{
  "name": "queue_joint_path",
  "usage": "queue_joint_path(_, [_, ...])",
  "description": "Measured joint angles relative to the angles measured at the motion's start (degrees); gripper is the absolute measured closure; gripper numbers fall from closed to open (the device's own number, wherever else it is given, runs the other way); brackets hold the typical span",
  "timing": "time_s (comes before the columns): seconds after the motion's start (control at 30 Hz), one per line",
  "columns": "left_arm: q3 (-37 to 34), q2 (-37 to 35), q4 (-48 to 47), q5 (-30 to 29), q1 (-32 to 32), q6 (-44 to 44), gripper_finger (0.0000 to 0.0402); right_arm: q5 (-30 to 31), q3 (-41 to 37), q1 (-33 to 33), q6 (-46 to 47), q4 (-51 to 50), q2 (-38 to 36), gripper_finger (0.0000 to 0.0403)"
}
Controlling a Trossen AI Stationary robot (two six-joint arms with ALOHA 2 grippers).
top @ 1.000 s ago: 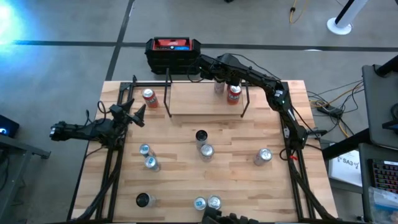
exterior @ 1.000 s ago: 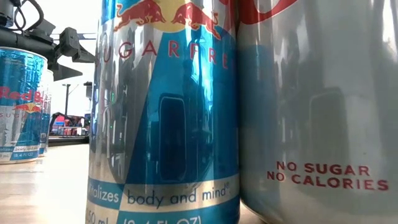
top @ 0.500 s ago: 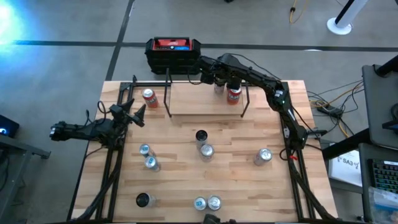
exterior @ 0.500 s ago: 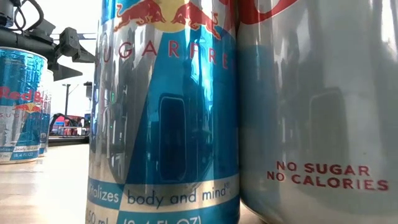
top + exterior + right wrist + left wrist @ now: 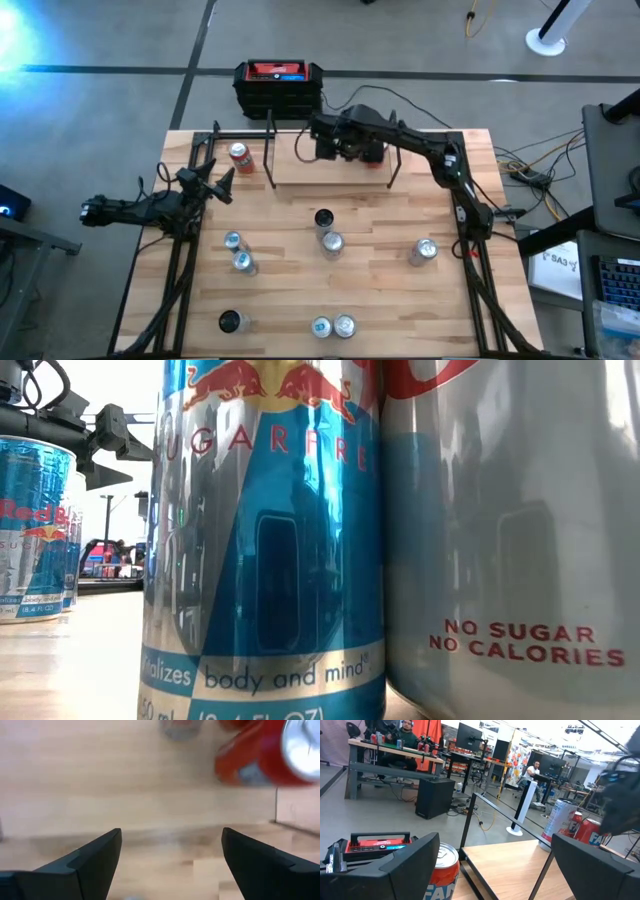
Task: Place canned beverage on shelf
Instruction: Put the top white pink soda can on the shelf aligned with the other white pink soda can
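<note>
release of a can appears to be the step in hand. nothing is held between the spread fingers of the right gripper (image 5: pixel 170 857), which is seen over the shelf (image 5: pixel 330 160); just beyond the fingertips a red can (image 5: pixel 260 757) is set on the wood board, a silver can (image 5: pixel 181 727) past it. a clear retreat and a fresh can are called for next. the left gripper (image 5: pixel 215 183) is parked wide open, empty, beside the shelf.

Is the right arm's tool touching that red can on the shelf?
Apart. The right wrist view shows the right tool open and empty, with bare shelf board between its fingers and the red can.
</note>
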Motion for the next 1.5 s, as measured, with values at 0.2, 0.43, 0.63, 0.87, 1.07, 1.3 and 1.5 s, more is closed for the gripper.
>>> queue_joint_path(0.2, [0.00, -0.02, 0.00, 0.00, 0.01, 0.00, 0.0033, 1.18, -0.09, 6.25, 0.54, -0.03, -1.10, 0.0076])
queue_joint_path(0.43, [0.00, -0.01, 0.00, 0.00, 0.01, -0.02, 0.0033, 1.47, -0.72, 13.51, 3.11, 0.03, -1.56, 0.0076])
queue_joint_path(0.63, [0.00, -0.01, 0.02, 0.00, 0.00, -0.01, 0.0033, 4.70, -2.41, 19.73, 8.35, 0.02, -4.10, 0.0076])
queue_joint_path(0.87, [0.00, 0.00, 0.00, 0.00, 0.00, -0.02, 0.0033, 6.04, -7.40, 24.35, 14.14, -0.05, -6.78, 0.0076])
queue_joint_path(1.07, [0.00, -0.02, 0.00, 0.00, 0.01, -0.02, 0.0033, 6.04, -7.89, 25.66, 18.24, 2.23, -6.89, 0.0077])
queue_joint_path(1.3, [0.01, -0.01, 0.00, 0.00, -0.02, -0.01, 0.0033, 5.97, -7.89, 25.94, 10.67, 9.82, -6.63, 0.0077])
queue_joint_path(1.5, [0.00, -0.02, 0.00, 0.00, -0.01, -0.02, 0.0033, 3.05, -8.00, 25.99, 0.93, 12.82, -5.26, 0.0076])
